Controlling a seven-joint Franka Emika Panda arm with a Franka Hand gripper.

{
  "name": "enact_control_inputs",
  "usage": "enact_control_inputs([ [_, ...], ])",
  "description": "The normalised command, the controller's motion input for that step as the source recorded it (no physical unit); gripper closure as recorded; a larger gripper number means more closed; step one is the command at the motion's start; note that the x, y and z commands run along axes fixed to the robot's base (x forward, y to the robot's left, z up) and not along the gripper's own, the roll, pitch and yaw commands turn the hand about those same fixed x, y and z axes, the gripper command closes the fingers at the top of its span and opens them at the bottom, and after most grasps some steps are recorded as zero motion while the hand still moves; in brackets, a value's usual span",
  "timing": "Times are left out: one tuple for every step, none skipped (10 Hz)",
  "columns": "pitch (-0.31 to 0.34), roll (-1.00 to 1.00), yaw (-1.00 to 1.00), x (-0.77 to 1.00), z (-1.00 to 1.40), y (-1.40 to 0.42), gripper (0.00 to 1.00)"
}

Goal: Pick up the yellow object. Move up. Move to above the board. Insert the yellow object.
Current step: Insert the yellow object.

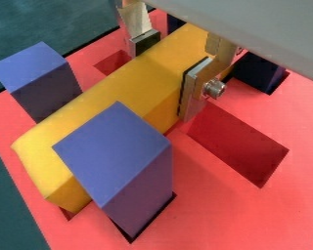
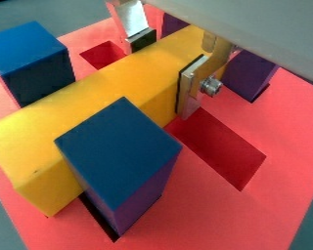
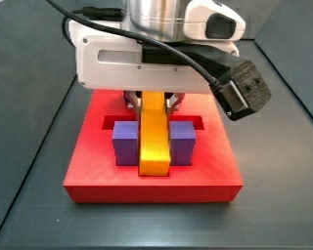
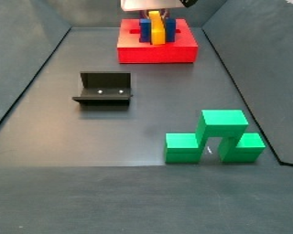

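On the board (image 1: 270, 107), in a wrist view, I see the yellow object (image 1: 113, 107) lying between two purple-blue posts (image 1: 120, 161), its far end clamped by the gripper (image 1: 166, 59); one silver finger (image 1: 199, 88) presses flat against the bar's side (the opposite finger is mostly hidden behind it). A recessed slot (image 1: 238, 142) lies open just beside that finger.

In a wrist view from the neighbouring camera, the yellow object (image 2: 101, 107) again runs between the posts (image 2: 113, 156), the gripper (image 2: 166, 54) closed on it, and the board (image 2: 270, 127) shows another dark post near its far edge.

In a side view, I look along the bar: the yellow object (image 3: 154, 137) sits in the channel between the paired posts (image 3: 125, 143) at the middle of the board (image 3: 153, 186), with the gripper (image 3: 152, 100) above its far end.

In a side view from across the floor, the board (image 4: 157, 50) sits at the far edge, the yellow object (image 4: 156, 27) and gripper (image 4: 157, 14) small above it. Only here do I see the fixture (image 4: 103, 89) and a green block shape (image 4: 214, 137), well apart.
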Motion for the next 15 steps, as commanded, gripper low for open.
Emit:
enact_control_inputs([
  [-0.067, -0.05, 0.00, -0.11, -0.34, -0.06, 1.00],
  [-0.071, -0.15, 0.00, -0.17, -0.39, -0.13, 1.00],
  [-0.087, -0.14, 0.00, -0.12, -0.29, -0.05, 1.00],
  [-0.074, -0.13, 0.00, -0.07, -0.18, -0.02, 1.00],
  [0.000, -0.01, 0.00, 0.00, 0.00, 0.00, 1.00],
  [-0.003, -0.43, -0.05, 0.00, -0.26, 0.22, 1.00],
  [-0.004, -0.47, -0.01, 0.00, -0.22, 0.21, 1.00],
  [-0.044, -0.18, 0.00, 0.00, -0.07, 0.00, 1.00],
  [0.000, -0.01, 0.00, 0.00, -0.01, 0.00, 1.00],
  [-0.027, -0.21, 0.00, -0.07, -0.18, 0.00, 1.00],
  [-0.030, -0.09, 0.00, -0.11, -0.25, -0.18, 1.00],
  [-0.031, -0.13, 0.02, -0.03, -0.17, -0.09, 1.00],
  [-0.004, -0.06, 0.00, 0.00, -0.08, -0.04, 1.00],
  [0.000, -0.02, 0.00, 0.00, -0.04, -0.04, 1.00],
  [0.000, 0.00, 0.00, 0.00, 0.00, 0.00, 1.00],
])
